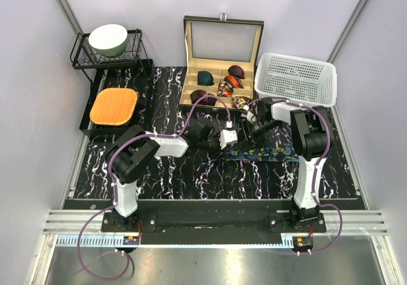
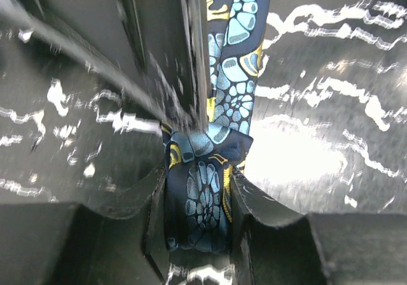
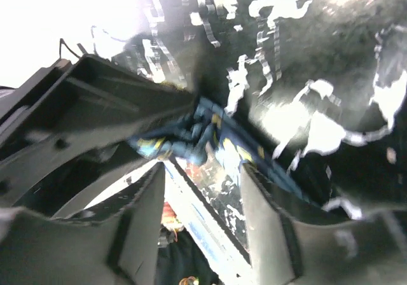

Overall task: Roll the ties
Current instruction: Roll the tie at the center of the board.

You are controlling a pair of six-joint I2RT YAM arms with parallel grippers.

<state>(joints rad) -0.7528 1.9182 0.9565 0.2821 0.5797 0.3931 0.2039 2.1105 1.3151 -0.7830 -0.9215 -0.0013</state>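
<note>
The dark navy tie (image 1: pixel 267 153) with teal-and-gold pattern lies as a long strip on the black marbled table, running right from the two grippers. My left gripper (image 2: pixel 198 202) is shut on its folded end (image 2: pixel 202 189); the strip runs away beyond the fingertips (image 2: pixel 235 56). In the top view the left gripper (image 1: pixel 227 139) meets the right gripper (image 1: pixel 244 132) over this end. My right gripper (image 3: pixel 203 170) is open, its fingertips (image 3: pixel 257 189) just short of the bunched tie (image 3: pixel 200 132). Coiled ties, green (image 1: pixel 205 77), maroon (image 1: pixel 236 70) and red-orange (image 1: pixel 233 81), sit in the wooden box (image 1: pixel 191 75).
A white plastic basket (image 1: pixel 296 78) stands at the back right beside the open box. A black wire rack (image 1: pixel 86 56) with a bowl (image 1: pixel 108 39) and an orange mat (image 1: pixel 114 105) are at the back left. The left gripper's body (image 3: pixel 89 107) fills the right wrist view's left side.
</note>
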